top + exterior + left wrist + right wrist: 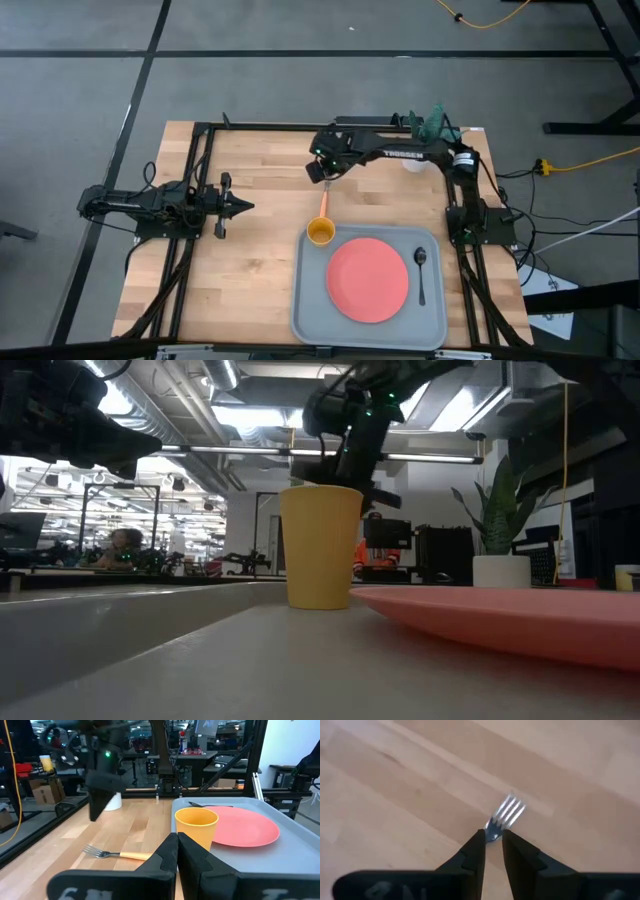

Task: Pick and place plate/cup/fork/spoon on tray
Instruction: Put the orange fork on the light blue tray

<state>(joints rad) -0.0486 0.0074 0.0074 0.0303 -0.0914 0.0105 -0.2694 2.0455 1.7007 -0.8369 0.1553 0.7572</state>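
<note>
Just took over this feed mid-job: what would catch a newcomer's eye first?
The coral plate fills the middle of the grey tray, with the yellow cup at the tray's far-left corner and the spoon to the plate's right. Beyond the tray, the right claw hangs over the fork on the table.

1. The tray [305, 300] is light grey, rectangular, with rounded corners and a raised rim, lying flat on the counter.
2. The plate [368, 280] is round, coral-pink, flat in the middle of the tray.
3. The cup [320, 233] is yellow-orange, upright, in the tray's corner just beside the plate.
4. The spoon [421, 270] is dark metal, lying on the tray beside the plate.
5. The fork [324, 201] has silver tines and a light orange handle; it lies on the bare wood, off the tray, near the cup.
</note>
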